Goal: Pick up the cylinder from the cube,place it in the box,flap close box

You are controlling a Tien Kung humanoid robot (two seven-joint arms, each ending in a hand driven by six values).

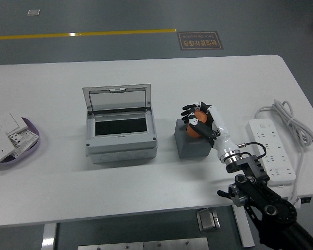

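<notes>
An orange cylinder (198,116) stands on top of a dark grey cube (190,141) right of the table's middle. My right hand (197,119) reaches in from the lower right, and its black fingers curl around the cylinder. A grey box (121,134) with its clear lid (116,99) flipped up and back sits left of the cube, its dark inside showing. The left arm does not appear.
A white power strip (270,147) with a coiled cable (291,121) lies at the right edge. A purple-rimmed dish (32,149) with white wall switches sits at the far left. A metal bracket (208,219) hangs below the table's near edge.
</notes>
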